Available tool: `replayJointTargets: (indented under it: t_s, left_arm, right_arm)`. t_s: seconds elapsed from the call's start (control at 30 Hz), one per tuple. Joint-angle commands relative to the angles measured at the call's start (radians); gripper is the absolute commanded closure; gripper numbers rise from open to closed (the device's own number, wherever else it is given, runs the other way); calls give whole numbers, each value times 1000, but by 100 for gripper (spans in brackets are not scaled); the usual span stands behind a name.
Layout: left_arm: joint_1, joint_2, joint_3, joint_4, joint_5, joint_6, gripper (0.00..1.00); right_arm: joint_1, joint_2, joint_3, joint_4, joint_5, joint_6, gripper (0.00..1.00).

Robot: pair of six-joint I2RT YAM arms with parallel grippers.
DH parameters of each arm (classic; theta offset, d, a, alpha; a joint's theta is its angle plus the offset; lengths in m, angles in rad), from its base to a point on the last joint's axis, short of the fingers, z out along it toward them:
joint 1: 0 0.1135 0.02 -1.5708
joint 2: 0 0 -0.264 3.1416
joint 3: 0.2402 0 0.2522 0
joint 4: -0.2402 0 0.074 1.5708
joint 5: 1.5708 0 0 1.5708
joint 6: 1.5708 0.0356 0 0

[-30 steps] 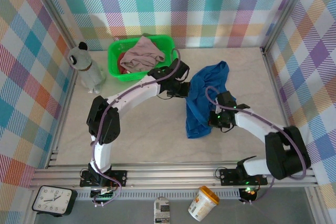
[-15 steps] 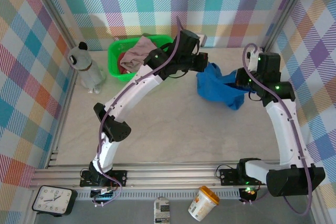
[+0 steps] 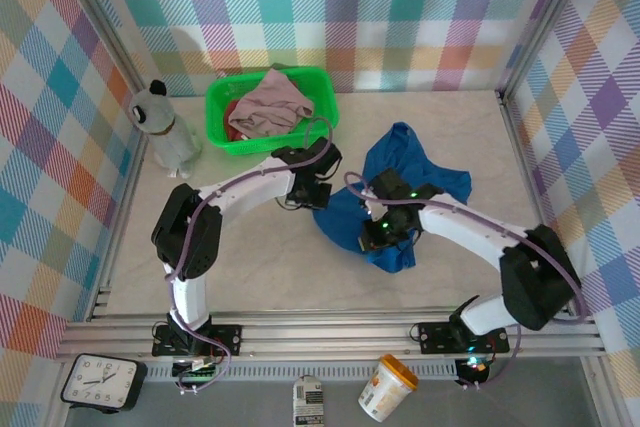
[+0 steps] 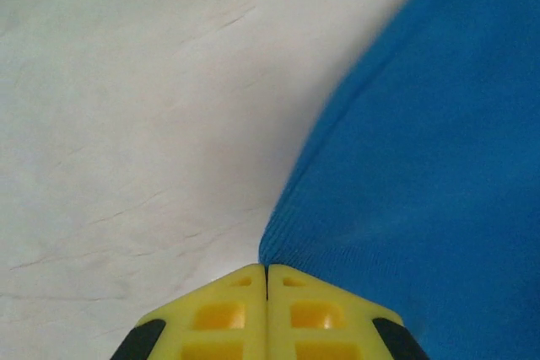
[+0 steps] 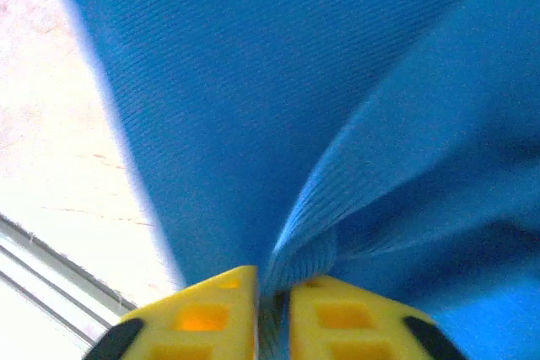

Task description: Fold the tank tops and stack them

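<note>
— Pinching anything with those tools?

— Yes. My left tool is closed tight on the hem of the blue tank top. My right tool stands narrow, with a ridge of the same cloth between its tips. The top lies rumpled on the worktop, just right of centre in the overhead view.

— How will it handle?

— Light and limp, I judge, sagging wherever it isn't held. I'd take it at two hem corners, tools apart, so it spreads flat. The mauve-pink top sits in the green basket, upper left.
</note>
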Motion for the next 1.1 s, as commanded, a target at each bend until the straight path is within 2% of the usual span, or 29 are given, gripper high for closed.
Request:
replayJointTargets:
  t_s: [0.0, 0.13, 0.17, 0.23, 0.33, 0.4, 0.77, 0.93, 1.07]
  left_arm:
    - [29, -68, -35, 61, -122, -27, 100]
    - [56, -63, -72, 73, -129, -30, 100]
    - [57, -52, -69, 68, -133, -22, 100]
    - [61, -41, -70, 69, -134, -17, 100]
    - [74, -26, -70, 76, -137, -14, 100]
    - [79, -21, -70, 85, -125, -15, 100]
    - [80, -10, -85, 91, -100, -10, 100]
    - [80, -1, -87, 99, -87, -12, 100]
    - [79, 14, -84, 106, -76, -15, 100]
  right_arm:
    - [24, -10, -5, 90, -81, 3, 72]
    - [22, -105, -32, 29, 12, 16, 56]
    - [17, -143, -44, -28, 86, 33, 52]
    - [2, -202, -71, -100, 188, 77, 51]
    - [-27, -305, -149, -120, 271, 162, 52]
    - [-49, -333, -201, -101, 259, 191, 55]
    - [-50, -157, -205, 60, 172, 116, 59]
    - [-6, -159, -199, 92, 128, 80, 63]
    - [50, -156, -200, 94, 133, 60, 62]
